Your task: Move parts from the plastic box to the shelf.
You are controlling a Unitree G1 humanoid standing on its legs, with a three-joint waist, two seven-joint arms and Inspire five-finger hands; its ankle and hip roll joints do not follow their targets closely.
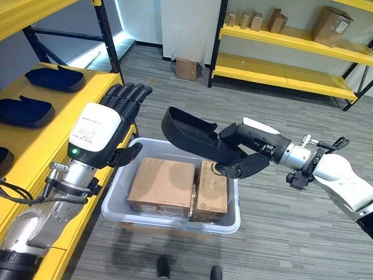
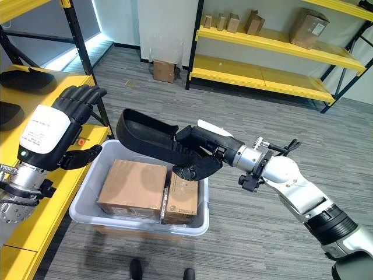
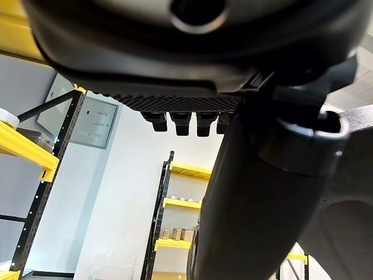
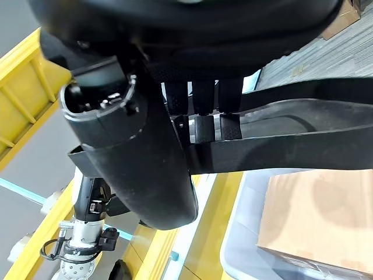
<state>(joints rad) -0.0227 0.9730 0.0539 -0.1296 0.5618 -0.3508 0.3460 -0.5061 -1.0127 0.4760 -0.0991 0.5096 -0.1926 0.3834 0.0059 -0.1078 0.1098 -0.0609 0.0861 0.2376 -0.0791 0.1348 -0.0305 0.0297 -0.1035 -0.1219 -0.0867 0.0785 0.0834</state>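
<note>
A long black molded part (image 1: 189, 135) hangs in the air above the grey plastic box (image 1: 116, 213), tilted up toward the shelf. My right hand (image 1: 247, 153) is shut on its near end, fingers curled round the rim (image 4: 204, 131). My left hand (image 1: 108, 131) is raised, fingers straight, between the box and the yellow shelf (image 1: 70, 105), a short way from the part's far tip. Two cardboard boxes (image 1: 161, 185) lie inside the plastic box. Dark blue parts (image 1: 55, 77) rest on the shelf top.
The shelf's black upright (image 1: 108, 38) stands just behind my left hand. A second yellow rack (image 1: 285, 73) with small cardboard boxes lines the far wall, with a carton (image 1: 186, 68) on the floor beside it. My own feet (image 1: 163, 268) show by the box's front.
</note>
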